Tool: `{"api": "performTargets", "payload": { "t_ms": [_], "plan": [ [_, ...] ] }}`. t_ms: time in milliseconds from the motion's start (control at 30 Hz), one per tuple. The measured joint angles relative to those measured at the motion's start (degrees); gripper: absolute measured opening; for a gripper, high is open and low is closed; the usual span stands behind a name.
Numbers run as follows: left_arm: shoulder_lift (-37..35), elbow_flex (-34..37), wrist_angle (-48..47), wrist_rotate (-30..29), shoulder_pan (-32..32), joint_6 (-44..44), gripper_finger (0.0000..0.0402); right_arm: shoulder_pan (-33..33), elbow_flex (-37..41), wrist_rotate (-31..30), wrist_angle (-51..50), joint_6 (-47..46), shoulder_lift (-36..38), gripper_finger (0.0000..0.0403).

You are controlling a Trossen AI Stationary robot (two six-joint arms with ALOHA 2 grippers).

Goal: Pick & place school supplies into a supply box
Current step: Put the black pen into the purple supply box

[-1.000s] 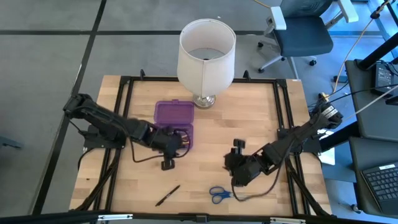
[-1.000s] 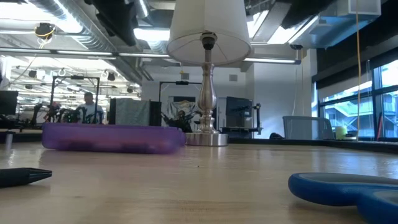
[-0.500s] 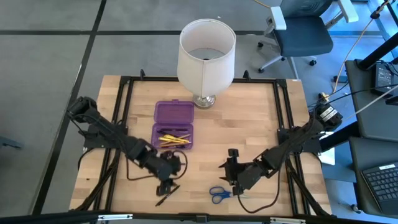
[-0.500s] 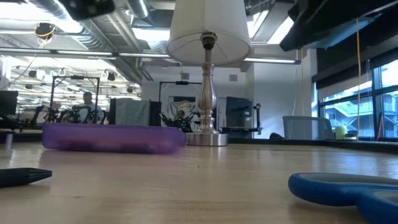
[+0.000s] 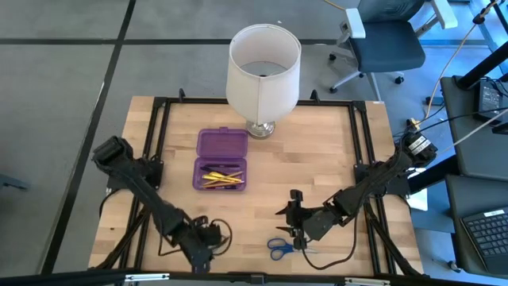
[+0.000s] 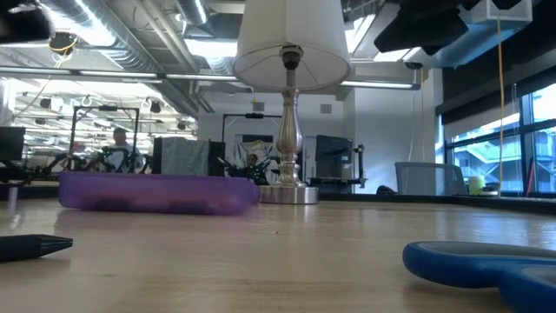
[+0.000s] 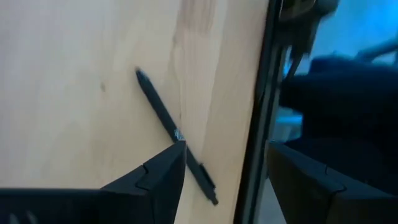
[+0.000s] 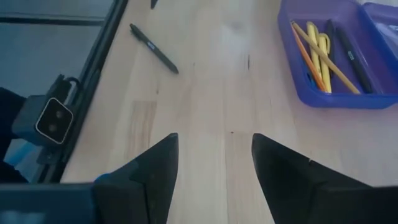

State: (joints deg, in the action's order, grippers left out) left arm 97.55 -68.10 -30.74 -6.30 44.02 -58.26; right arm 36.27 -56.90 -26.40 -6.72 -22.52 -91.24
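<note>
Supply box (image 5: 221,160) lay open just in front of the lamp (image 5: 263,70), yellow and orange pencils (image 5: 221,178) inside its tray. Left gripper (image 5: 203,253) was well in front of the box at the table's front edge, fingers spread, empty, over a black pen (image 7: 174,135) lying on the wood. Right gripper (image 5: 297,230) was in front and right of the box, fingers apart, empty, just beside the blue-handled scissors (image 5: 279,249).
</note>
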Motion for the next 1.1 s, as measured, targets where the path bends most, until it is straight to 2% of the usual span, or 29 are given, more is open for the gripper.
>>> {"api": "performTargets", "payload": {
  "t_ms": [133, 433, 633, 867, 1100],
  "plan": [
    [3.2, 0.0, -0.3, 0.0, 1.9, -0.9, 0.021, 0.0, 0.0, -0.2, 1.3, -1.4, 0.0, 0.0208],
    [6.6, 0.0, -5.2, -0.2, 2.1, -8.9, 0.0209, 0.0, 0.0, -2.5, 3.3, -1.4, 0.0, 0.0208],
    [8.3, -0.2, -1.6, -0.5, 2.9, -6.7, 0.0209, 0.0, 0.0, -2.5, 3.2, -1.2, 0.0, 0.0208],
    [10.6, -0.9, -4.2, -2.1, 2.9, -8.9, 0.0209, 0.0, 0.0, -2.6, 3.1, -1.2, 0.0, 0.0208],
    [13.1, -1.2, -3.6, -1.8, 2.9, -7.2, 0.0209, 0.0, 0.0, -2.6, 3.0, -1.2, 0.0, 0.0208]
  ]
}}
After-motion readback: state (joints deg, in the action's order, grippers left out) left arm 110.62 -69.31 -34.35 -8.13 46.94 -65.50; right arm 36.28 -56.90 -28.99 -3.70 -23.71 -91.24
